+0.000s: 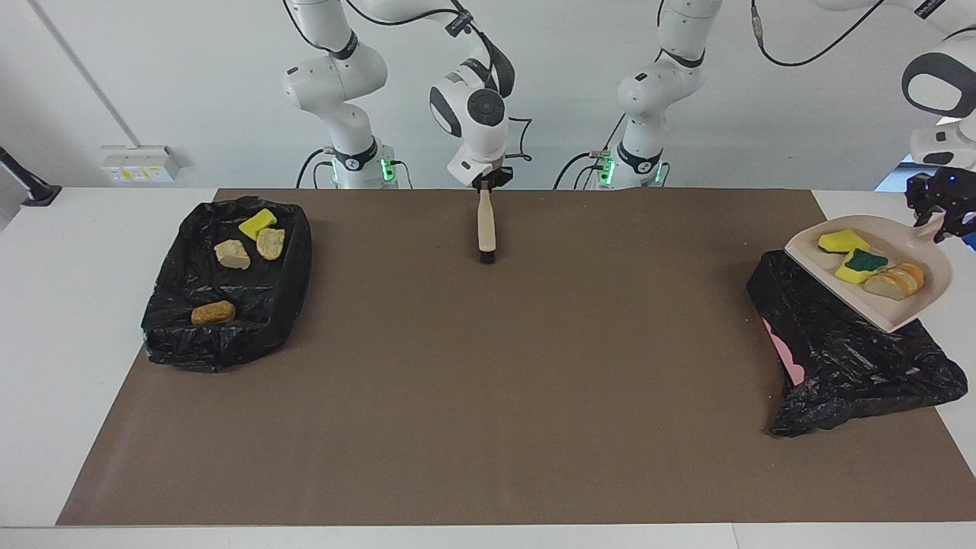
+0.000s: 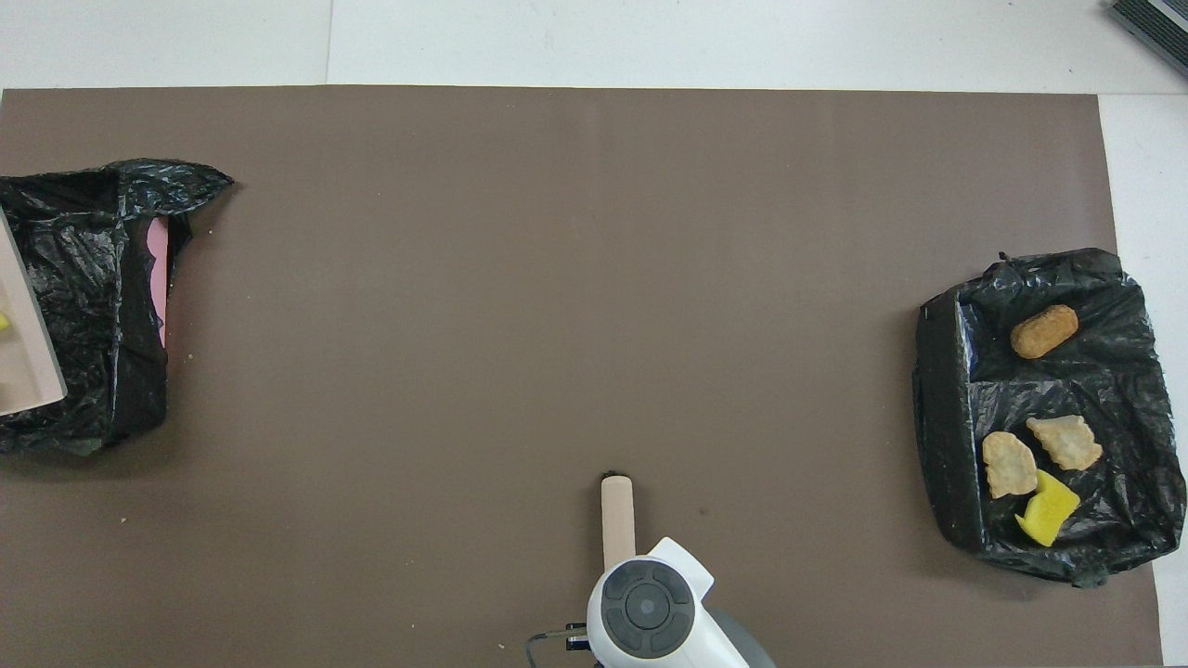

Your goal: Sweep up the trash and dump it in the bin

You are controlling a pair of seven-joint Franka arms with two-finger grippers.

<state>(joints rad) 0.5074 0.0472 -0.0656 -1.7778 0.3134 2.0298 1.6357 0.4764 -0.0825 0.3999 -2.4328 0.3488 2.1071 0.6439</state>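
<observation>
beige dustpan (image 1: 907,301) of trash (image 1: 865,264), apparently in left hand (image 1: 936,215), above bin (image 1: 854,358)

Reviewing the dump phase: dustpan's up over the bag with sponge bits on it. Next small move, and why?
Probably tip the dustpan lip-down. The left gripper holds its handle over the black bin bag, and two sponge chunks and a piece of bread still lie in the pan near level, so only a tilt will slide them in. The right gripper waits with the brush.
</observation>
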